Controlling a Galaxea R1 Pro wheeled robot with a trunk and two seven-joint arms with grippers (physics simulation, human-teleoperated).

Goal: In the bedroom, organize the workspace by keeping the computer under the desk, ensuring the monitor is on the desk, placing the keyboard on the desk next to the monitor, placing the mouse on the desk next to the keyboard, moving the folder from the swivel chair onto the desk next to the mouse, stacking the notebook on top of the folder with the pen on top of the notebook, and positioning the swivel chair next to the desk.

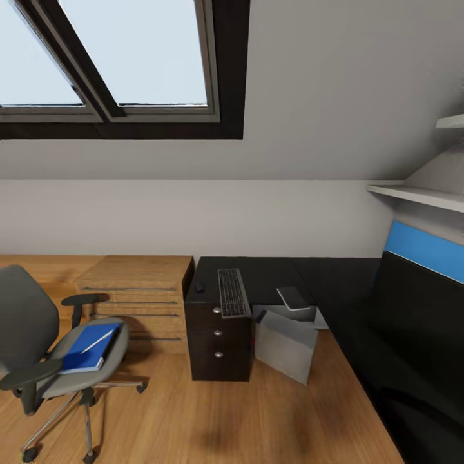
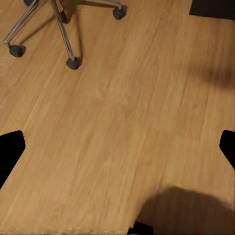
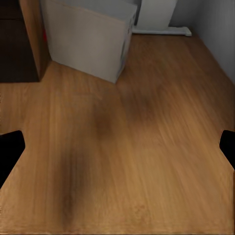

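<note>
The grey swivel chair stands on the floor at the left, apart from the black desk. A blue folder lies on its seat, with a slim white pen across it. The keyboard and the small dark mouse rest on the desk above the drawer unit. A dark flat notebook lies at the desk's inner edge, over the light grey computer below. The monitor is on the desk at the right. My left gripper and right gripper hang open over bare floor.
A light wooden drawer chest sits between the chair and the desk. The chair's chrome base and casters are close ahead of my left gripper. White shelves and a blue back panel are at the right.
</note>
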